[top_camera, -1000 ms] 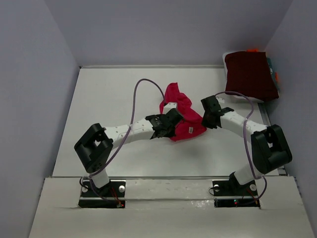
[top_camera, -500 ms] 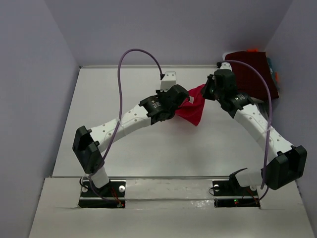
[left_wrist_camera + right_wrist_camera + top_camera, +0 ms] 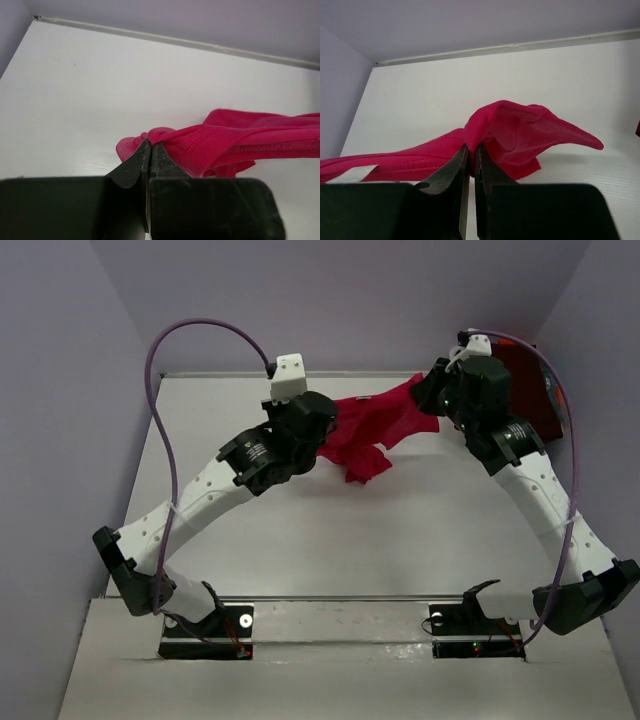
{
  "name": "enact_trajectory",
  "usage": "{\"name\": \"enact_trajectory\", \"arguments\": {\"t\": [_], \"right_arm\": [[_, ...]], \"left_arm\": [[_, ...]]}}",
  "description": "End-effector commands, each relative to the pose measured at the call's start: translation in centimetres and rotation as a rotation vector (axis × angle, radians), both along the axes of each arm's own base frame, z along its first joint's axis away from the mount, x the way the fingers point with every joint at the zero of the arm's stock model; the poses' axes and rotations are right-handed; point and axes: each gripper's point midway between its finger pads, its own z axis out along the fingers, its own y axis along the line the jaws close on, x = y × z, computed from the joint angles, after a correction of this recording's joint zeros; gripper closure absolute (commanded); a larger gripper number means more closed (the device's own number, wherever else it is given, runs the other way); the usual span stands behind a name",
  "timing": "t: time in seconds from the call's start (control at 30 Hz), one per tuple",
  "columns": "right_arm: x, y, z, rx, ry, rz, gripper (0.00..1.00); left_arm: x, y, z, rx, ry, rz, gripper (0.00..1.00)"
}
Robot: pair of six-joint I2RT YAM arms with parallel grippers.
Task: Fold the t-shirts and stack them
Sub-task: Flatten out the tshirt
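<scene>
A crimson-pink t-shirt [image 3: 375,425] hangs stretched in the air between both arms over the far half of the table. My left gripper [image 3: 335,412] is shut on its left end, the cloth [image 3: 215,145] pinched at the jaw tips [image 3: 150,146]. My right gripper [image 3: 432,400] is shut on its right end, a bunch of cloth [image 3: 520,132] rising from the tips [image 3: 471,149]. Loose folds droop from the middle toward the table. A dark maroon folded t-shirt [image 3: 530,380] lies at the far right corner, partly hidden behind the right arm.
The white table [image 3: 220,430] is walled in by lavender panels at the left, back and right. Small orange and teal things [image 3: 556,390] peek out beside the maroon shirt. The left arm's purple cable [image 3: 190,335] arcs high over the left side.
Both arms have lifted the crimson-pink t-shirt off the table and carried it toward the back, pulling apart so the crumpled bundle now spans between them.
</scene>
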Motion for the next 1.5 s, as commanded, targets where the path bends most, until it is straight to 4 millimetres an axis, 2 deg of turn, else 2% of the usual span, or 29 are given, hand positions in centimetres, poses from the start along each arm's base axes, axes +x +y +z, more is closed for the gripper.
{"name": "enact_trajectory", "arguments": {"t": [0.0, 0.07, 0.1, 0.2, 0.33, 0.53, 0.57, 0.77, 0.93, 1.3, 1.43, 1.47], "right_arm": [[-2.2, -0.6, 5.1, 0.025, -0.139, 0.035, 0.93], [-2.7, -0.3, 5.1, 0.023, -0.151, 0.062, 0.93], [-3.3, 0.0, 5.8, 0.031, -0.177, 0.084, 0.93], [-4.3, 0.5, 6.0, 0.032, -0.205, 0.136, 0.93], [-5.9, 0.7, 7.9, 0.041, -0.278, 0.187, 0.93], [-8.4, 0.4, 11.8, 0.05, -0.39, 0.23, 0.93], [-8.7, 0.3, 12.2, 0.05, -0.403, 0.23, 0.93], [-10.7, 0.3, 14.5, 0.058, -0.468, 0.27, 0.93], [-12.1, -0.4, 16.2, 0.061, -0.522, 0.265, 0.93], [-13.1, -0.7, 17.1, 0.06, -0.551, 0.271, 0.93], [-13.3, -0.5, 16.9, 0.063, -0.549, 0.283, 0.93], [-13.7, -0.6, 17.2, 0.066, -0.561, 0.29, 0.93]], "left_arm": [[-1.4, 4.5, 6.7, -0.063, -0.176, 0.087, 0.94], [-1.8, 5.1, 7.9, -0.088, -0.209, 0.08, 0.94], [-1.9, 5.4, 7.7, -0.061, -0.207, 0.072, 0.94], [-2.5, 6.2, 8.4, -0.081, -0.24, 0.064, 0.94], [-3.7, 7.0, 10.0, -0.11, -0.288, 0.035, 0.94], [-6.2, 9.0, 13.0, -0.144, -0.364, 0.034, 0.94], [-6.2, 9.3, 12.7, -0.118, -0.358, 0.048, 0.94], [-8.7, 11.7, 14.4, -0.146, -0.416, 0.075, 0.94], [-9.6, 13.5, 15.1, -0.137, -0.436, 0.105, 0.94], [-10.8, 15.7, 16.3, -0.148, -0.464, 0.107, 0.94], [-10.7, 15.6, 16.6, -0.12, -0.459, 0.097, 0.94], [-10.8, 15.3, 17.2, -0.138, -0.479, 0.065, 0.94]]}}
